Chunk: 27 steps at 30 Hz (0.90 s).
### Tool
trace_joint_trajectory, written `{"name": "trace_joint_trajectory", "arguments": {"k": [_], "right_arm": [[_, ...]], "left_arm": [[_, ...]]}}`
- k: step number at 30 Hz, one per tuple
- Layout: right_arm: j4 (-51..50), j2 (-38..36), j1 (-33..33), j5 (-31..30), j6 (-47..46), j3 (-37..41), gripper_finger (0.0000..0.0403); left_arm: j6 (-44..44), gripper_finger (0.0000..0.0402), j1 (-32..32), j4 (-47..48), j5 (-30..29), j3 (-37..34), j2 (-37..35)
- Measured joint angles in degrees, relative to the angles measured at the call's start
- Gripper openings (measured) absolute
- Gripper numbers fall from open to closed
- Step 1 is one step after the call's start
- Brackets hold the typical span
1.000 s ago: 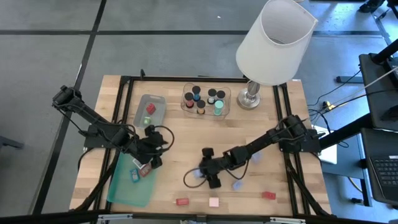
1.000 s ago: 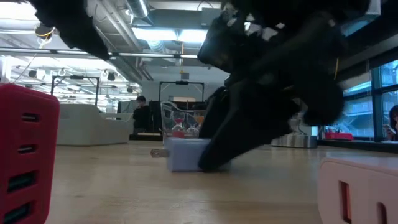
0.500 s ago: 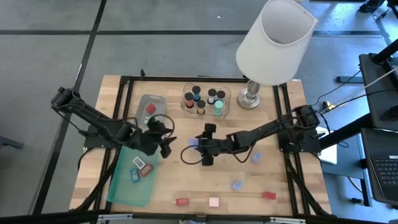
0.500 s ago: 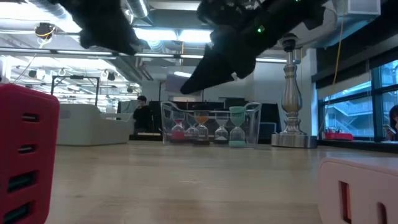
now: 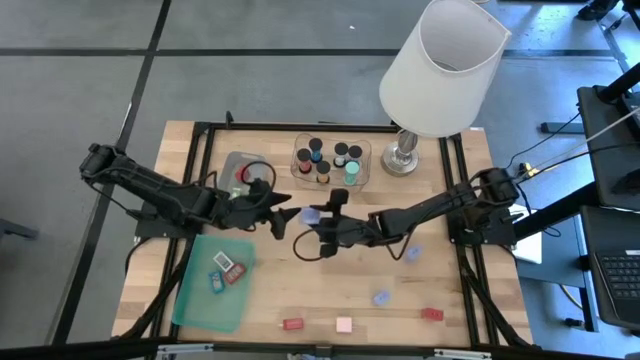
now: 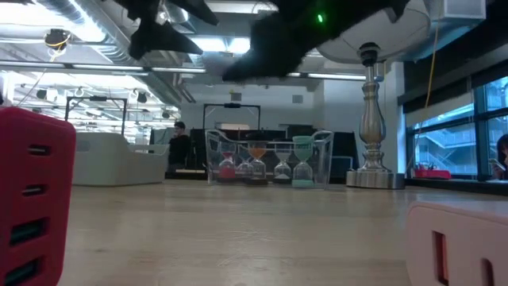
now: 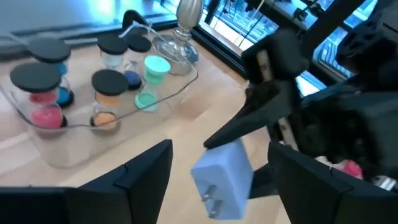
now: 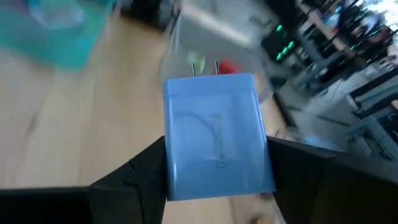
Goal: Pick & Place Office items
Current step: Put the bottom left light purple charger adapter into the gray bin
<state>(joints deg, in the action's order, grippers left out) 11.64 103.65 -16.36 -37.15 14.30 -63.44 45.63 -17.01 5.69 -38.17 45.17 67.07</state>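
Right gripper (image 5: pixel 318 214) clamped on pale blue plug block (image 8: pixel 216 137), held above table just in front of clear tray (image 5: pixel 358 176); left gripper (image 5: pixel 287 214) apart, facing it; we judge handover step; next, left must close squarely on block.

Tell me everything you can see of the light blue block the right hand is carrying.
The light blue block is a small boxy plug adapter of smooth, matte plastic, with two metal prongs sticking out of one end and a faint marking on its broad face. The right hand is shut on it, one finger against each side, holding it in the air above the middle of the table. The open left hand faces it from close by without touching. Nothing else contacts it.
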Motion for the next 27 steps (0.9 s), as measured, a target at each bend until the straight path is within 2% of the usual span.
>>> {"name": "trace_joint_trajectory", "arguments": {"k": [9, 13, 19, 23, 27], "right_arm": [[1.2, -0.5, -0.1, 1.4, 3.0, -6.8, 0.0213], [1.2, -0.5, -0.4, -0.1, 5.1, -9.0, 0.0214], [-1.7, -0.5, -1.2, -2.4, 7.1, -9.3, 0.0214], [-4.0, -0.5, -1.8, -6.1, 7.2, -9.3, 0.0214], [-3.8, -0.5, -2.1, -7.0, 8.1, -9.3, 0.0214]], "left_arm": [[2.3, 0.0262, 0.7, -3.4, 5.2, 0.0, 0.0], [2.8, 0.0262, 0.6, -4.9, 8.2, 0.0, 0.0], [3.2, 0.0245, -0.8, -5.1, 4.9, 0.0, 0.0], [3.3, 0.0226, -1.0, -5.1, 4.8, 0.0, 0.0], [3.3, 0.0206, -1.0, -5.1, 4.8, 0.0, 0.0]]}}
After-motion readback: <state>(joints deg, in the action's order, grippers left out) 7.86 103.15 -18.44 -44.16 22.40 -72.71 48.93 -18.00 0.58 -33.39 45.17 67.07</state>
